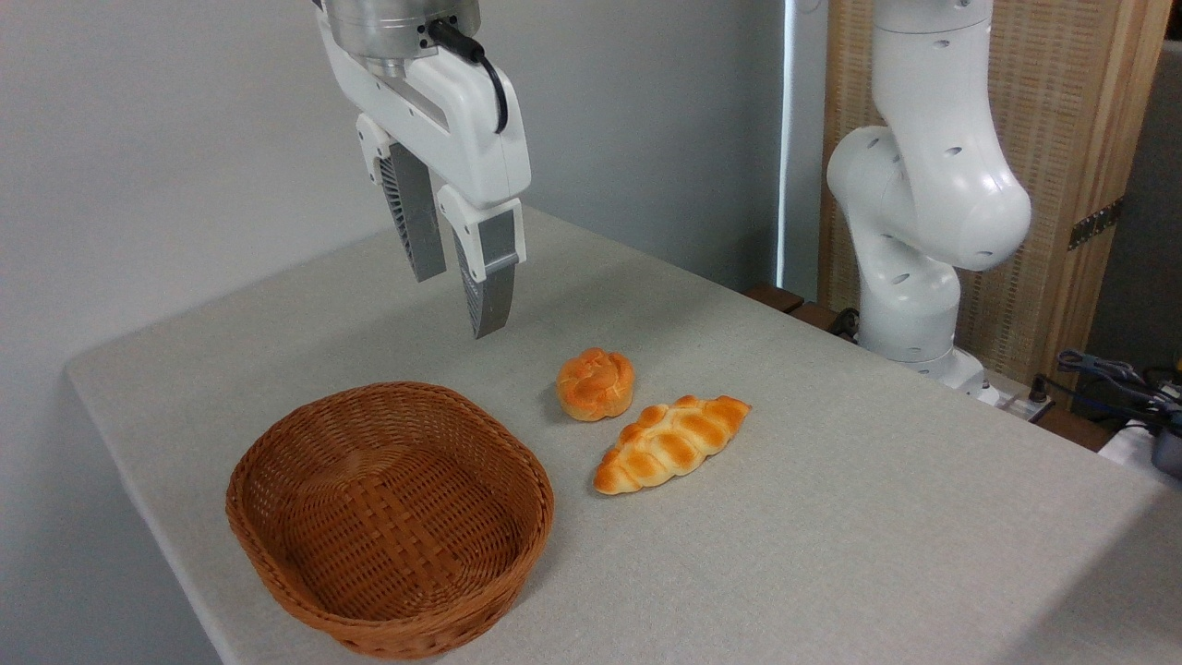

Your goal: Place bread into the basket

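The bread is a long braided loaf, golden-orange with paler creases and tapered ends, glossy on its plaited bumps. It lies flat on the grey tabletop, slanted, just right of the basket and apart from it. A small round knotted bun sits just behind its lower half. The oval brown wicker basket holds nothing. The claw hangs above the tabletop, behind the basket, its fingers spread and gripping nothing.
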Controlling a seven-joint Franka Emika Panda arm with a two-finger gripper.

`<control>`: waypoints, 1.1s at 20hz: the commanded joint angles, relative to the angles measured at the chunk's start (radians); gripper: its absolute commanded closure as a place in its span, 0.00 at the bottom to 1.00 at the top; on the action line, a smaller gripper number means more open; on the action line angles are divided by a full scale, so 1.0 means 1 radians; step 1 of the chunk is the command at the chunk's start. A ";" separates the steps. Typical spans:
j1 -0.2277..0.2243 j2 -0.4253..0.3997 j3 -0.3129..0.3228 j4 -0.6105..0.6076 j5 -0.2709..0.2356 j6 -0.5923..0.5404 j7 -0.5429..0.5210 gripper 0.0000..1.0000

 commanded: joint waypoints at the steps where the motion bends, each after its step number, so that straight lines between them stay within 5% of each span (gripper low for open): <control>1: 0.002 -0.010 0.002 0.001 0.006 -0.015 -0.020 0.00; 15: 0.010 -0.007 -0.009 0.001 0.001 -0.009 -0.083 0.00; 16: 0.022 -0.007 -0.015 0.001 0.001 -0.009 -0.083 0.00; 19: 0.207 -0.007 -0.210 0.001 0.001 -0.009 -0.083 0.00; 22: 0.217 -0.007 -0.225 0.001 0.004 -0.013 -0.082 0.00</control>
